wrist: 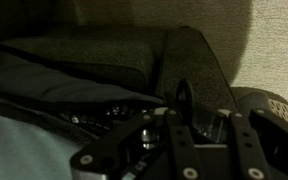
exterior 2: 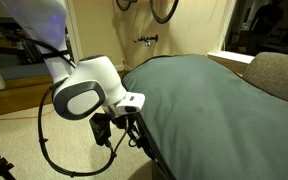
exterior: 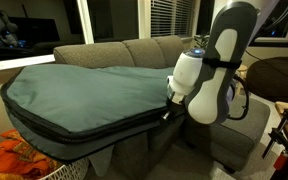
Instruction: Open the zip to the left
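Grip: my end effector [exterior: 168,109] is closed at the zip [exterior: 114,124]; I cannot tell whether it holds the pull.
Risk: it slips off the pull, or the bag [exterior: 84,85] drags along.

- No text, label, brand or number can be read in any view.
- The robot arm's white shell [exterior: 224,55] shows plain white and dark bands, with no legible marking.
- The zip [exterior: 114,125] and the teal-grey bag [exterior: 84,90] show no readable tag.
- A pale patch [wrist: 276,106] at the wrist view's right edge is a lattice, not lettering.
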### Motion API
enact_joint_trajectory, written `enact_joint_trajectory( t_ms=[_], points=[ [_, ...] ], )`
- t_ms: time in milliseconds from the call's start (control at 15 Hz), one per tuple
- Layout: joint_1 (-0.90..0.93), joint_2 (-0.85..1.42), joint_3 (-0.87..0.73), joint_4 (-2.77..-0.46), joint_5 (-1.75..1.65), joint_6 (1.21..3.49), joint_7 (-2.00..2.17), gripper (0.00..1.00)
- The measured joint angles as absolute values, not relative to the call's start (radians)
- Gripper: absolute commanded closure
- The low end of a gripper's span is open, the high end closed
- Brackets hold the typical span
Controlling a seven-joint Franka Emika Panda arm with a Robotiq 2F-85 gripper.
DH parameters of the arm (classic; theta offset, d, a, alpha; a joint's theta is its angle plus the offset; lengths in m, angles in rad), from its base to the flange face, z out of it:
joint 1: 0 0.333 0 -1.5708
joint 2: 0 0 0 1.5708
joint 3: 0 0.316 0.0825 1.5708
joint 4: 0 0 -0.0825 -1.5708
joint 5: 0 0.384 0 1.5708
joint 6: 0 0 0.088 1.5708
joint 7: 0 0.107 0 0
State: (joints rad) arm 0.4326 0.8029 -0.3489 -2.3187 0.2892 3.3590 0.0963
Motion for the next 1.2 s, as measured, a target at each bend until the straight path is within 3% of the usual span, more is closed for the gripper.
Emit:
enact_joint_trajectory(
  t_ms=[1200],
  points=[
    [0.546, 0.789, -0.362, -2.315, 0.302, 3.377, 0.098, 0.98]
  ],
)
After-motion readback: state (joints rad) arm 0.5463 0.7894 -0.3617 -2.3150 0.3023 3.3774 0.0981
